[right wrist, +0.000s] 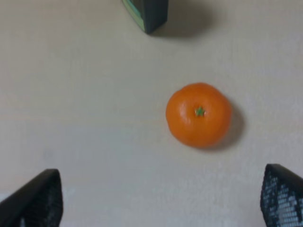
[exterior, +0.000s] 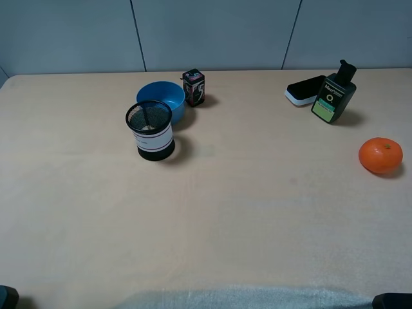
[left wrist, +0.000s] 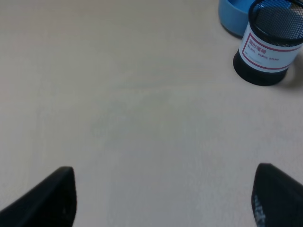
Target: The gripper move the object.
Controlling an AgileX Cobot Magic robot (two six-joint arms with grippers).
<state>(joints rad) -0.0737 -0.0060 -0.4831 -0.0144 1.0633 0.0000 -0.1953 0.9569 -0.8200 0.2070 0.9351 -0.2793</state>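
The table (exterior: 212,212) is a broad pale wooden surface, and the thing to be moved sits far back on its right side: the pump bottle (exterior: 334,95) stands roughly upright, long axis vertical with a slight lean, its pump top uppermost, just beside a black-and-white block (exterior: 304,90) and behind an orange (exterior: 380,155). On the left side stand a blue bowl (exterior: 162,96), a mesh pen cup (exterior: 150,130) touching or nearly touching it, and a small printed box (exterior: 194,87) (none of these concerns the task). The right arm looks clearly the nearer one: in its wrist view the right gripper (right wrist: 161,198) has its fingers spread wide and holding nothing, the orange lies between them and the bottle, and only the bottle's lower corner shows at the frame edge, well ahead of the fingertips. The left gripper (left wrist: 163,194) is likewise spread wide and empty, over bare table near the pen cup, well apart from the bottle. The reach probably has to pass over or around the orange.
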